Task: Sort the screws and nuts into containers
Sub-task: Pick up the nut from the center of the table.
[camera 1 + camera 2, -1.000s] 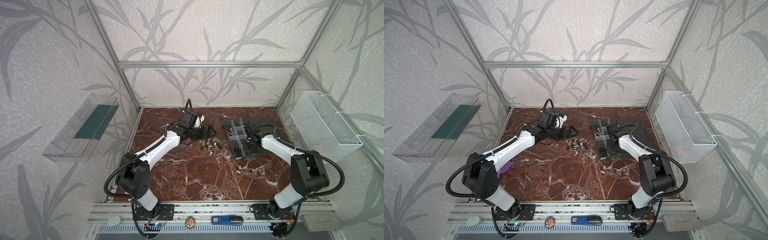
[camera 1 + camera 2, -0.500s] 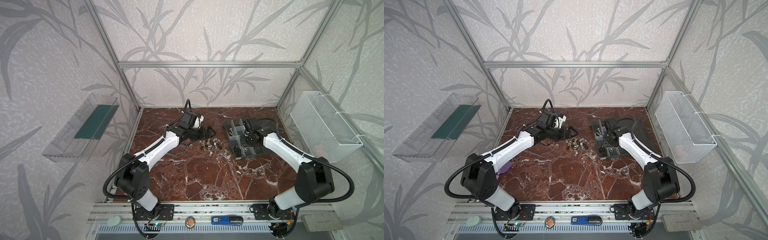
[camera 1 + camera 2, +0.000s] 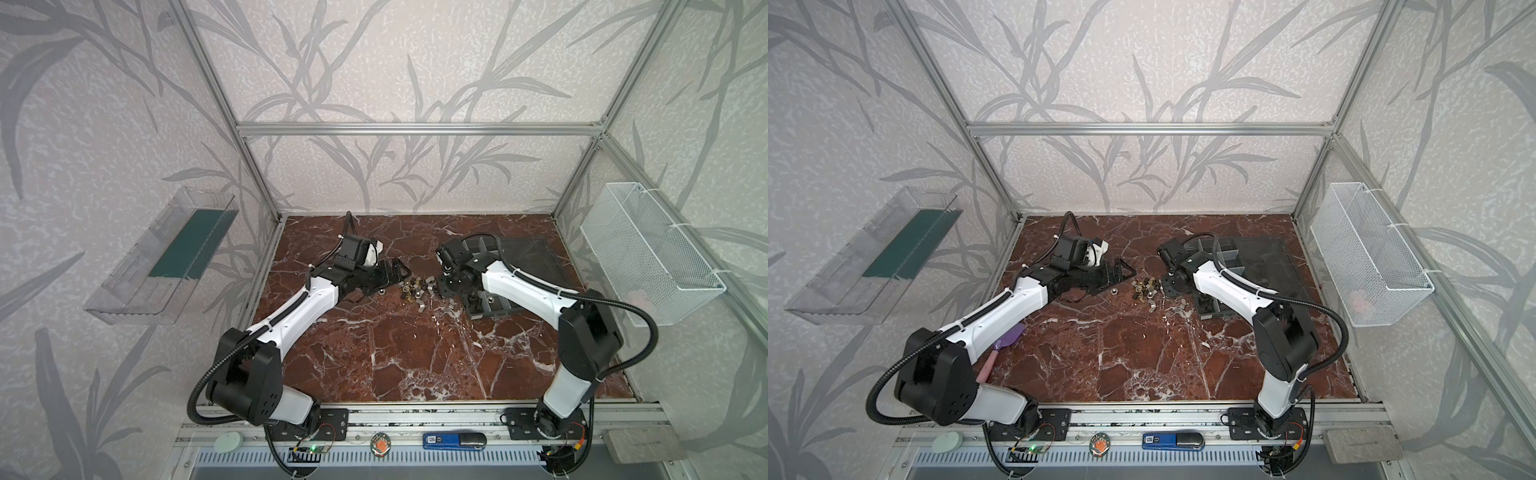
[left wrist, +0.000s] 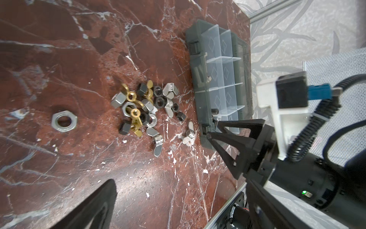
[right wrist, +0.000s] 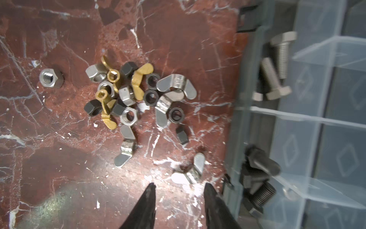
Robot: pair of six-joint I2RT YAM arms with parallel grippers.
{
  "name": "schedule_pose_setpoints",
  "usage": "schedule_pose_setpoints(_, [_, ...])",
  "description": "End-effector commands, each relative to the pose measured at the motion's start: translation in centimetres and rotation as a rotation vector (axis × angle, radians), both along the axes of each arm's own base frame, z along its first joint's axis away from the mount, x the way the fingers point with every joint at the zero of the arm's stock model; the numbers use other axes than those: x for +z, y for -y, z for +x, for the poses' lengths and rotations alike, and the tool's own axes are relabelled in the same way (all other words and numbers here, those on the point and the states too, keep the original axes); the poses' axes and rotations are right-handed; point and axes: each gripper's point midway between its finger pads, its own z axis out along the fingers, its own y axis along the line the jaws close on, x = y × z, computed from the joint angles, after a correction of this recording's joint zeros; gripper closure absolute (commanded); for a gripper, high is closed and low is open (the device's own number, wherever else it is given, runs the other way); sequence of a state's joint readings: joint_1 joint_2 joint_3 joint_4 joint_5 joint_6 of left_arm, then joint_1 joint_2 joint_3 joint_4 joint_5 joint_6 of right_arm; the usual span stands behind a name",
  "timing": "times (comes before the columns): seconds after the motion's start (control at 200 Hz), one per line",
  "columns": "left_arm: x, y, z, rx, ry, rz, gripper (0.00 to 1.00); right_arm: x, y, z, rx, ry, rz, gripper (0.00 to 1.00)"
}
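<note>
Pointing down at the surface (image 5: pixel 59 178), the right hand (image 5: pixel 179 190) has its two dark fingertips (image 5: pixel 150 190) parted, with nothing between them. Just ahead of the tips lies a silver wing nut (image 5: pixel 190 170), apart from both (no contact shows). Farther out from the hand sits the main heap of screws and nuts (image 5: pixel 128 95). It is silver, dark and brass pieces, hex nuts and wing nuts lying against one another. A lone large hex nut (image 5: pixel 51 78) rests beyond the heap, on the side away from the organizer box (image 5: pixel 237 128). The box wall runs close beside one fingertip. The compartment nearest the hand holds dark bolts (image 5: pixel 257 178), and one farther along holds silver bolts (image 5: pixel 277 65).

In both top views the right arm (image 3: pixel 523 286) stretches forward and inward from its base. It crosses over the near end of the box, and the wrist is bent so that the hand faces the heap.

The left hand (image 3: pixel 388 274) is raised on the opposite side of the heap, its fingers spread wide and empty (the lone hex nut is the piece closest to it). The left arm (image 3: pixel 299 311) slants forward from its base toward the middle of the surface.
</note>
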State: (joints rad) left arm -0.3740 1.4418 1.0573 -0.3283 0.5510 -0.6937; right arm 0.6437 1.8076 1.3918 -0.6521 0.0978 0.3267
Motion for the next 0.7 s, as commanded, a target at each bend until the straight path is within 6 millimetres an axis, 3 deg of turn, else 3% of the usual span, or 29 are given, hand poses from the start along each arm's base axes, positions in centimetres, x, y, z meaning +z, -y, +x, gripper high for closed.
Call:
schedule_pose_setpoints(0.0, [1.5, -0.2, -0.1, 0.011, 0.025, -0.052, 0.01, -0.8, -2.2, 0.7, 0.025, -0.026, 0.020, 0.58])
schedule_pose_setpoints(0.3, [0.9, -1.9, -0.3, 0.054, 0.007, -0.086, 0.00, -4.6, -6.1, 1.3, 0.091, -0.099, 0.014, 0.58])
schedule_pose_setpoints(0.695, [0.3, -2.8, -0.4, 0.079, -0.010, -0.107, 0.01, -8.2, -6.9, 1.7, 0.108, -0.142, -0.044, 0.58])
